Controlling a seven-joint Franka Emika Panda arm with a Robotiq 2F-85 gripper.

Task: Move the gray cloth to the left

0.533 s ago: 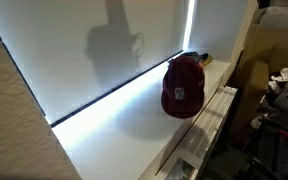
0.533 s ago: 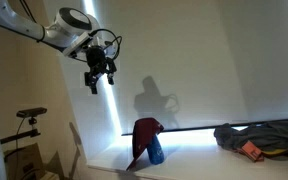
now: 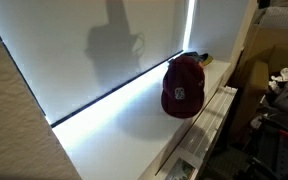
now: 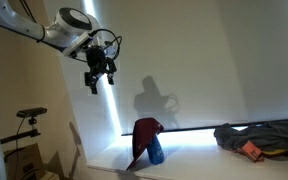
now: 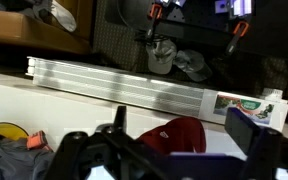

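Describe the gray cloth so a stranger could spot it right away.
Look along the white ledge below the pale window shade. Far from the maroon cap lies the gray cloth, a dark crumpled heap with an orange patch at its front edge.

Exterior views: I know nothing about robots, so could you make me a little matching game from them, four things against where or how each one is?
Things:
1. cap
2. cloth
3. gripper
4. shadow

Places or states:
A. falls on the pale blind
B. dark red, stands on the table
C. gray, lies crumpled on the table
D. hangs in the air, holds nothing

Pairs: 1-B, 2-C, 3-D, 4-A.
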